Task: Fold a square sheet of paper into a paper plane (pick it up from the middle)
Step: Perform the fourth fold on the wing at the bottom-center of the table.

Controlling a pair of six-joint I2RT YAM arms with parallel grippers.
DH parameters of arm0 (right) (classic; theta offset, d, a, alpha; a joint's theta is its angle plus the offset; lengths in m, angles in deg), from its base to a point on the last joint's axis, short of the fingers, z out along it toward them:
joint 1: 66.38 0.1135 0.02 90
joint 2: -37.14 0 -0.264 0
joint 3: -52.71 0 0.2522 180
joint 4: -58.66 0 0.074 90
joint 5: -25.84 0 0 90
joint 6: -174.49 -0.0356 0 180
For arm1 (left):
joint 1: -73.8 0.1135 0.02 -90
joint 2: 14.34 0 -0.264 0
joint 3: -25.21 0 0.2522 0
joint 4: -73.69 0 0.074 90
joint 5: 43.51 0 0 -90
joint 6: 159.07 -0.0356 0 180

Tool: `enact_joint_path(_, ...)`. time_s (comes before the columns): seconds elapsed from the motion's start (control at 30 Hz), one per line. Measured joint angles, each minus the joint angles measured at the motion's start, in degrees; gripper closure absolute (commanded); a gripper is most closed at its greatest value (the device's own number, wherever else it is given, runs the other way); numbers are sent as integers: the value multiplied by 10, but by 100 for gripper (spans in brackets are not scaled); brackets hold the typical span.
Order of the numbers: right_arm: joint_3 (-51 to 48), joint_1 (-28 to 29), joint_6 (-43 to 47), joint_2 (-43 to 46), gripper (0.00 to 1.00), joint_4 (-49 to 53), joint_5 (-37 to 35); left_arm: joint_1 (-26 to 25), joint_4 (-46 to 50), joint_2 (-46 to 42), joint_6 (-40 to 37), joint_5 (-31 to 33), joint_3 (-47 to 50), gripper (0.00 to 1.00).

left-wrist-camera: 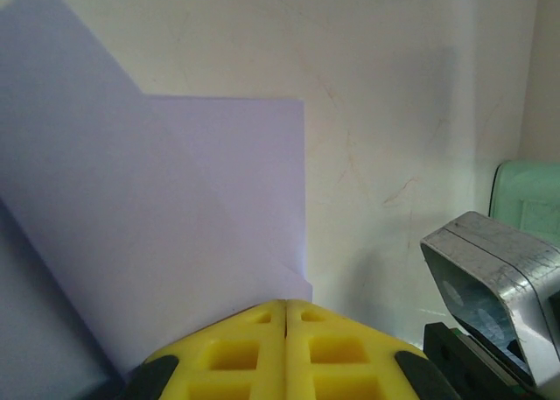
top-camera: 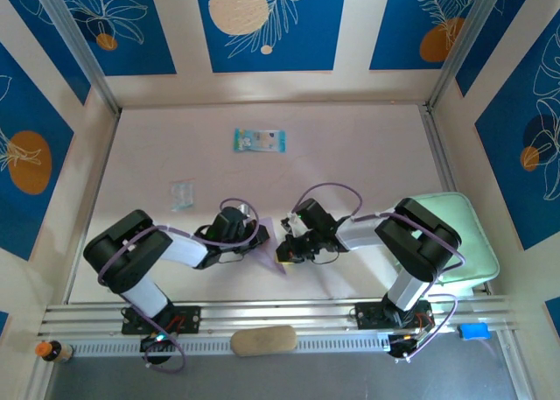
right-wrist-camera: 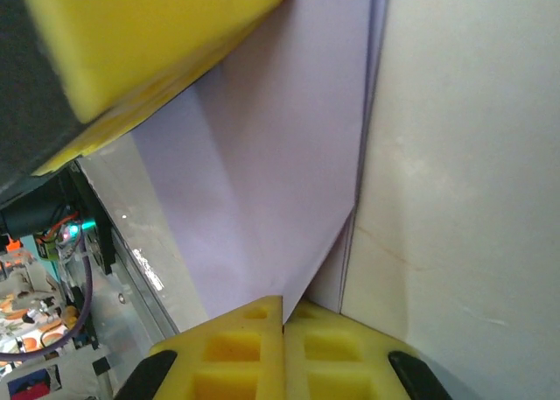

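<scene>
- Left gripper (left-wrist-camera: 287, 314) is pressing its yellow fingers flat together with no gap. The paper's near edge is running in at its tips, and whether it is pinched there cannot be told.
- Right gripper (right-wrist-camera: 282, 311) is pinching shut on a corner of the sheet of paper (right-wrist-camera: 262, 181).
- Pale lilac and partly folded, the sheet is lying between the two grippers, spreading out ahead of the left one.
- Blue-green packet (top-camera: 260, 140) is sitting well beyond both grippers.

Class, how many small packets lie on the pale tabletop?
2: a blue-green printed packet at the far middle; a small clear plastic packet nearer, on the left. More may be hidden.
</scene>
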State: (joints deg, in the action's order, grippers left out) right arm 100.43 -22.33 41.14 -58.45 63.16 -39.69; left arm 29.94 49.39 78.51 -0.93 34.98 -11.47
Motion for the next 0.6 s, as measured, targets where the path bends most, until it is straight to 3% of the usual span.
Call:
enact_joint_path(0.27,5,-28,50,16,90,55,5,-17,-22,7,10,23,4,95)
enact_joint_path(0.6,-27,-28,19,75,89,35,21,-18,-20,6,10,28,4,95)
